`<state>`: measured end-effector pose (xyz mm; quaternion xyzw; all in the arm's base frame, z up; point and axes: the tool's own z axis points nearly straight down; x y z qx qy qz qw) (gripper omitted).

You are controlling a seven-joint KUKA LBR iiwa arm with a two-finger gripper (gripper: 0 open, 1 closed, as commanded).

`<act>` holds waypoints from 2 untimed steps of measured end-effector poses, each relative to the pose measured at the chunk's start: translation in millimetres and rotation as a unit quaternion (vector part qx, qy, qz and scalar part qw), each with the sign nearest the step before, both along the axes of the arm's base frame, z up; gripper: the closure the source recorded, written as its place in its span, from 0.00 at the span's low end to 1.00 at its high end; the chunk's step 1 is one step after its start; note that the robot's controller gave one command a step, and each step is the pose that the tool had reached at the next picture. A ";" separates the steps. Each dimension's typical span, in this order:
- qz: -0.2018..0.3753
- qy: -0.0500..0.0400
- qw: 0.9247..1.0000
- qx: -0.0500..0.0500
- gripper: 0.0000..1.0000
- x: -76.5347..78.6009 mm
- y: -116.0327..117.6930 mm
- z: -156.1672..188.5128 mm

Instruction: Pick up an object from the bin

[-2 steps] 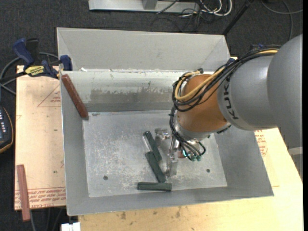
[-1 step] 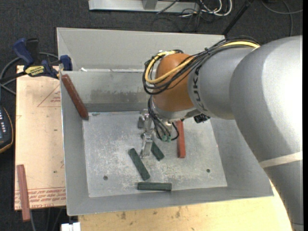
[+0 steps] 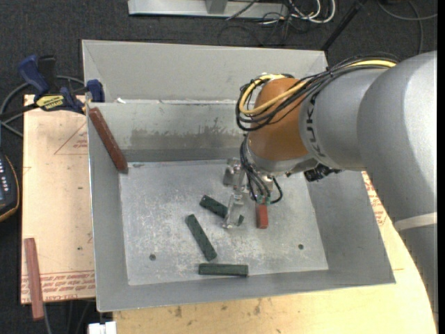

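My gripper (image 3: 233,218) reaches down into the middle of the bin, its tip close to the floor. Just to its left lies a short dark green block (image 3: 212,204), almost touching it. A small red block (image 3: 262,217) lies just right of the gripper. A longer dark green bar (image 3: 200,236) lies slanted in front and to the left. Another dark green bar (image 3: 223,270) rests flat near the bin's front edge.
A brown strip (image 3: 106,139) leans against the bin's left back corner. The arm with its orange cover and yellow cables hangs over the right back part of the bin. The bin's walls slope inward all round.
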<state>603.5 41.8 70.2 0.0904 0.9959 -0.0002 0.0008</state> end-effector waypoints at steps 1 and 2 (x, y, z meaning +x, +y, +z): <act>0.002 -0.001 1.000 0.001 1.00 0.5 2.7 1.0; 0.042 -0.004 0.999 0.000 1.00 -10.3 -6.5 135.8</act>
